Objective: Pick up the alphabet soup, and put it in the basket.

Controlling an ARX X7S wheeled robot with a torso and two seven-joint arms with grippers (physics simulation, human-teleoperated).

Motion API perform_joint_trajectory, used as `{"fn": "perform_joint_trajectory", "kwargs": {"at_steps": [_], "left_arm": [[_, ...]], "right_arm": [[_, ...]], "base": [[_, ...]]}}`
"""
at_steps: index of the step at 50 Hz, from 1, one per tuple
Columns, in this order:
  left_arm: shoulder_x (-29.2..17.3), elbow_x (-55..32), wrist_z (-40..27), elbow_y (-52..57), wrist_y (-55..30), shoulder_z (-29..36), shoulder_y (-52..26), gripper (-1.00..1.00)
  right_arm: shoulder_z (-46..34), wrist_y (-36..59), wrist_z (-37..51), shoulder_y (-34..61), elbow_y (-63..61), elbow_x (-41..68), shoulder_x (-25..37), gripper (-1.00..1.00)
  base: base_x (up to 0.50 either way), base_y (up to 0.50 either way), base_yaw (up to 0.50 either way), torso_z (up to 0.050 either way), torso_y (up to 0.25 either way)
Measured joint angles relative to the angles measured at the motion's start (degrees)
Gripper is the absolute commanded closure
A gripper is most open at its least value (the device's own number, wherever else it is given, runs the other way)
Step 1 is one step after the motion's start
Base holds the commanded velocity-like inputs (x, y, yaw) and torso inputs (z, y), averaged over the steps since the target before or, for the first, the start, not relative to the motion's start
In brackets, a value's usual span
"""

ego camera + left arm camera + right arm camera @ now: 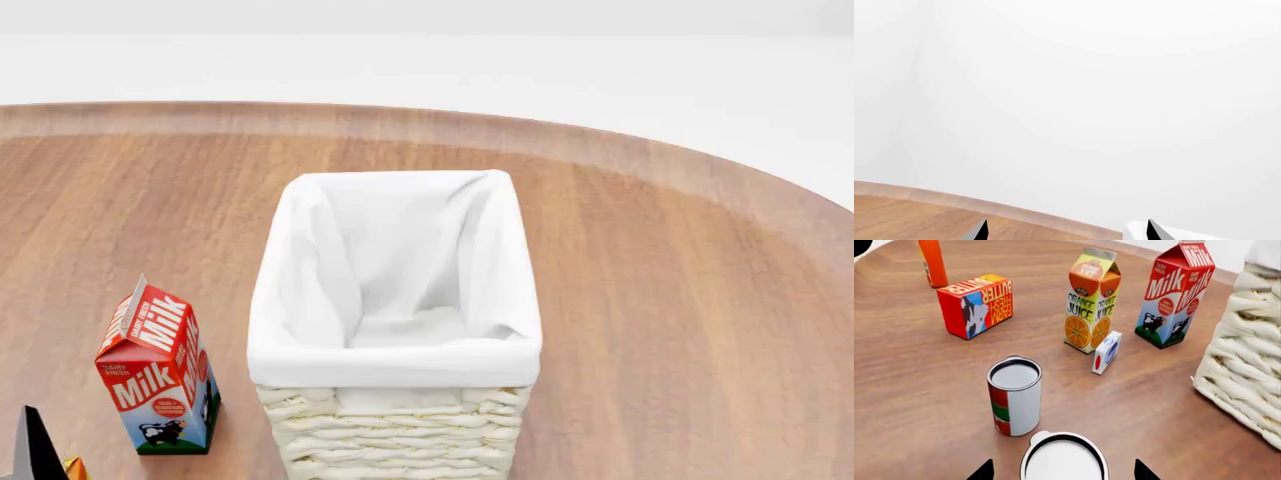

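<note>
The right gripper [1061, 472] has its jaws spread wide. A can [1064, 457] sits squarely between them, and only its pale lid shows. No fingertip appears to touch it, so nothing is gripped yet. A second can [1014, 395], banded red and green, stands just beyond the jaws. Which of the two is the soup I cannot tell for certain; going by the aim, I judge it to be the one between the jaws.

The basket [394, 352] lies off to one side of the jaws, well apart and empty. The left gripper [1066, 232] is also spread and holds nothing.

The task is barely begun, with closing, lifting, carrying and dropping all still to do.
</note>
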Motion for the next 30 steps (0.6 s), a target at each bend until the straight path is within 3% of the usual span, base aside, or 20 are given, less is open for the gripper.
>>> {"fn": "perform_joint_trajectory", "kwargs": {"at_steps": [30], "left_arm": [[-0.24,0.2,-0.32,-0.25,0.1,0.58,-0.16,-1.0]], "right_arm": [[-1.4,1.77,-1.8,4.0,5.97,0.3,-3.29,-1.0]], "base": [[0.0,0.0,0.0,0.0,0.0]]}}
